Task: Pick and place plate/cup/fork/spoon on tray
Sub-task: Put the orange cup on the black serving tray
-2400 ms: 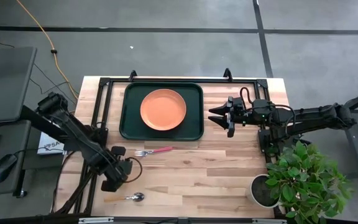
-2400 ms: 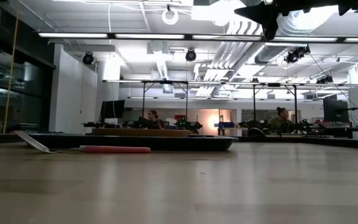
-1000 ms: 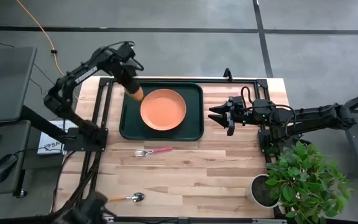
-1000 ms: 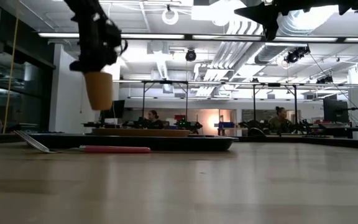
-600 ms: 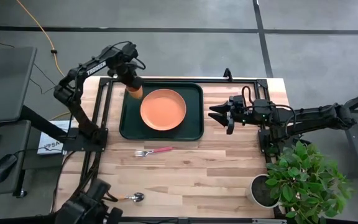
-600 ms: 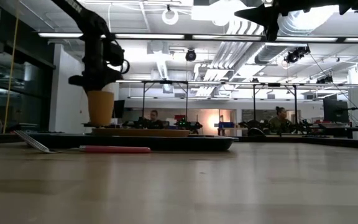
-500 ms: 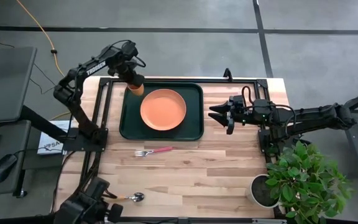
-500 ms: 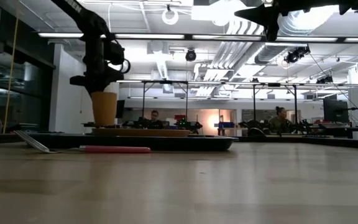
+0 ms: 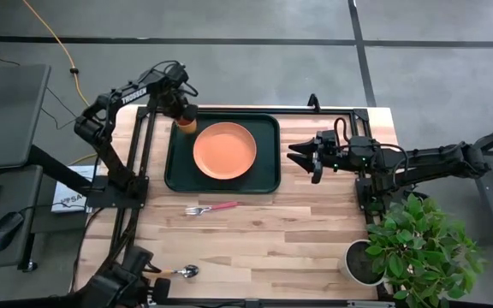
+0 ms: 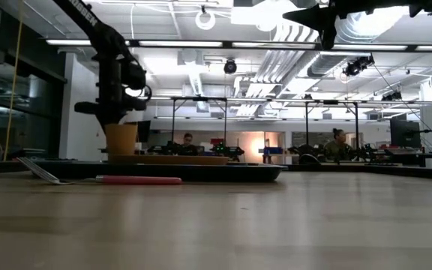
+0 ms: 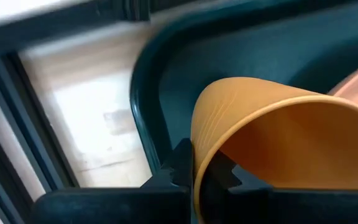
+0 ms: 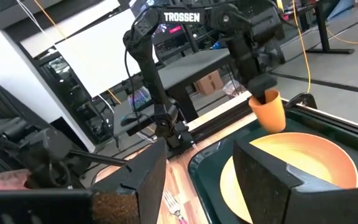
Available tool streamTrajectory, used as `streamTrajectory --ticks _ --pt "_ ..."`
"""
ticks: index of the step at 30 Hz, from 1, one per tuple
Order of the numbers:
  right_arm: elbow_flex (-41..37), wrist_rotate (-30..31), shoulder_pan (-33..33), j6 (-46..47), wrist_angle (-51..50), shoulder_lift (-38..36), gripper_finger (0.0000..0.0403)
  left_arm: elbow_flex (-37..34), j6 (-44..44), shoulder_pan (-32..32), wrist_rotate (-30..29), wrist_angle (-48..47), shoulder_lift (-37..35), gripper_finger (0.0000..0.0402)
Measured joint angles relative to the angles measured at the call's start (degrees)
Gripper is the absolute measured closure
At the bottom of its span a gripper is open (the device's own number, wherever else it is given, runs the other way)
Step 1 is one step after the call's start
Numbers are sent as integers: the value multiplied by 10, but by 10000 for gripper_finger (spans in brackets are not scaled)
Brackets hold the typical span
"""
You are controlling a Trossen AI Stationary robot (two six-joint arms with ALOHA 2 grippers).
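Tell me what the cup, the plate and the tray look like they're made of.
The cup, held in the left gripper over the tray's corner, looks like matte orange plastic with faint moulded ridges. The plate shows the same flat orange, likely plastic too. The tray seems smooth dark green plastic with a soft sheen. None is certain by look alone.

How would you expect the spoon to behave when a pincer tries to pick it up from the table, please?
The spoon lies flat on the wood, so it may be awkward to get under. Its shiny metal bowl looks slippery and rounded, so it might rock or skid; the handle seems the safer grip.
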Motion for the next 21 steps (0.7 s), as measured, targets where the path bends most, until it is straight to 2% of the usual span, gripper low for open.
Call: streamTrajectory --ticks 16,21 --pt "0 0 0 -13 8 0 226 -17 -25 -12 -28 22 0 400" --pt "0 0 0 -13 8 0 226 -17 -24 -12 -32 21 0 376"
